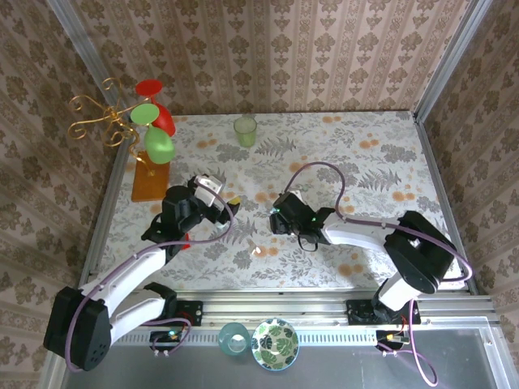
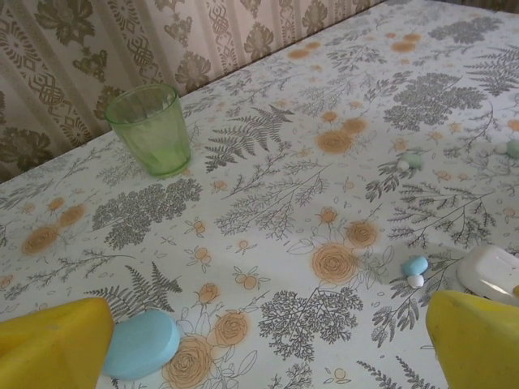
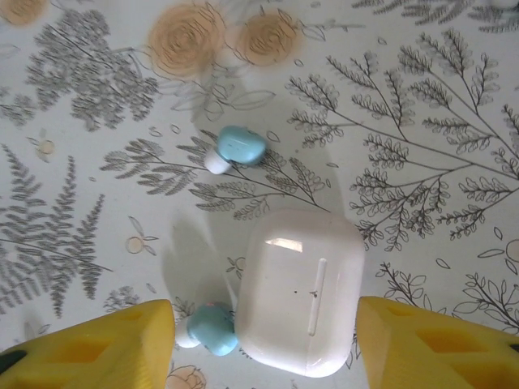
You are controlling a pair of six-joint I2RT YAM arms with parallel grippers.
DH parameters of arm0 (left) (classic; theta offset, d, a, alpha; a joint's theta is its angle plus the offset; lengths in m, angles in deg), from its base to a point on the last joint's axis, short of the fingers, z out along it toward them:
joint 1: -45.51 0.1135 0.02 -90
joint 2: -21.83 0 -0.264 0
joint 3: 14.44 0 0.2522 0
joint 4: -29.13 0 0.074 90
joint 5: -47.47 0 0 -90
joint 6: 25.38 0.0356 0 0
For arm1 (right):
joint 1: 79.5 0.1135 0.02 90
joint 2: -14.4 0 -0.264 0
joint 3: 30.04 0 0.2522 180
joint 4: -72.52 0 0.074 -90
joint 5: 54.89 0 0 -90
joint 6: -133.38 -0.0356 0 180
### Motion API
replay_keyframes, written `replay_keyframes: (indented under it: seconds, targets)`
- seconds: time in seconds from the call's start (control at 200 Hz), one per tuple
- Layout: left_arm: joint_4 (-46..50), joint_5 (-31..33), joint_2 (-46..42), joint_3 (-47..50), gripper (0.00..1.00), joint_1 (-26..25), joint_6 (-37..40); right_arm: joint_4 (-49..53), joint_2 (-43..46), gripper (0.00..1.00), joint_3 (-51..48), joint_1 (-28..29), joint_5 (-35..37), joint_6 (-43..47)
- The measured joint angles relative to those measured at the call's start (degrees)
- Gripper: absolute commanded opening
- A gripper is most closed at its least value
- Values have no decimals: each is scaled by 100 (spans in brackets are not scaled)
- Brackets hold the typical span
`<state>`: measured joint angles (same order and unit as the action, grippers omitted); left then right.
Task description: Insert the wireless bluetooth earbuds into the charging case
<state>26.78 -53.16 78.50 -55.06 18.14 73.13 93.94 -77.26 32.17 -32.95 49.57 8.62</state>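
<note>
Straddling the case point(image 3: 300, 292), the right tool point(image 3: 268, 332) stands spread, seemingly clear of it; one blue earbud point(image 3: 235, 147) lies ahead, a second earbud point(image 3: 209, 328) touches the case. The left tool point(image 2: 268, 348) gapes empty.

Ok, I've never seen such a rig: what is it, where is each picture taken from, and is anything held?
Two robot arms are bolted at the near edge of a flowered table. The overhead picture looks down on both; the other two come from a camera on each wrist, the yellow blocks being that gripper's fingers. On the table lie tiny earbuds and a green cup. The left gripper is open, beside a blue case. The right gripper straddles a white case, open, a blue earbud alongside. Nothing is held.
</note>
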Motion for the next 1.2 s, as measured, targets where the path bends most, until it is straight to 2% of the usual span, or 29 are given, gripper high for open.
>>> replay_keyframes:
  seconds: [0.24,0.515,0.645,0.805,0.92,1.2]
  targets:
    - [-20,-61,-28,92,100,11,-127,205,-376,53,114,0,203,-15]
    - [-22,-76,-28,92,100,11,-131,267,-538,52,184,0,275,-11]
    - [-22,-76,-28,92,100,11,-136,284,-560,47,210,0,278,9]
    - [-22,-87,-26,92,100,11,-151,284,-560,53,212,0,275,72]
    - [-22,-116,-26,92,100,11,-164,291,-590,52,212,0,273,166]
    - [-22,-146,-26,92,100,11,-247,295,-697,44,219,0,273,286]
